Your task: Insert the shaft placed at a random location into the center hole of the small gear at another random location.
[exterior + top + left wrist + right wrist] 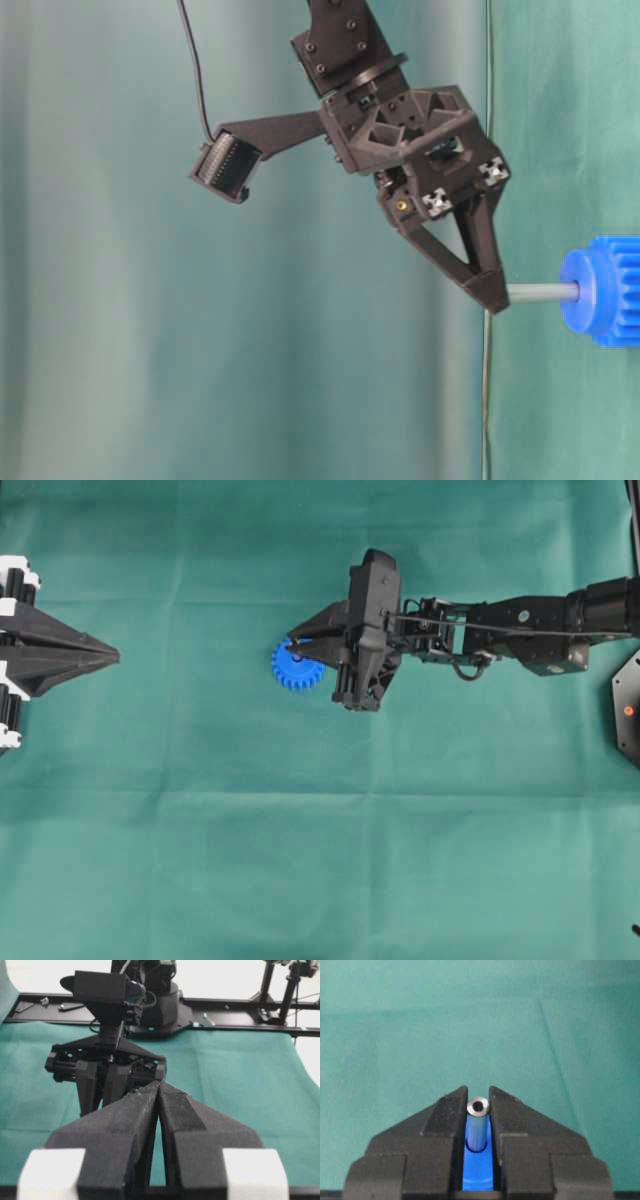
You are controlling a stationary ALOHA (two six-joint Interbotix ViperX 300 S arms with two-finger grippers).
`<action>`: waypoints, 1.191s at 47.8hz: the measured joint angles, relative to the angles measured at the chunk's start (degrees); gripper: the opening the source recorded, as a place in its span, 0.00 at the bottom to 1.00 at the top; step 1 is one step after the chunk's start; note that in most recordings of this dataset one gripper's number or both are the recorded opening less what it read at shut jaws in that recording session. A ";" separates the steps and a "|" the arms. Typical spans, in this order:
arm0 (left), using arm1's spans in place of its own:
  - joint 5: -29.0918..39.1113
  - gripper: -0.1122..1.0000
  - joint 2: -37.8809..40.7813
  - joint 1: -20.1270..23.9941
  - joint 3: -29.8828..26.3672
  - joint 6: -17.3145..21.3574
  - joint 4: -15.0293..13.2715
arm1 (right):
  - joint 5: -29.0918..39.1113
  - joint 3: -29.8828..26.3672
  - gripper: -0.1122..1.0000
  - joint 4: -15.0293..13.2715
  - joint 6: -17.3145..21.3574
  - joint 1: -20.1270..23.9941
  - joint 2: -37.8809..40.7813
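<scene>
The right gripper is clamped on the shaft, whose lower end meets the hub of the small gear. The gear lies on the green surface, just left of its middle. The left gripper, at nine o'clock, has its jaws together, holding nothing

No text, label, brand, number or sign can be read in any view; the black gripper bears two small black-and-white patterned markers, while the blue gear and the green cloth show plain, unmarked surfaces.
</scene>
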 measured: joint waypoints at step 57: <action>0.09 0.10 0.09 0.00 0.09 0.00 0.00 | -0.70 -0.09 0.22 0.09 0.00 0.18 4.66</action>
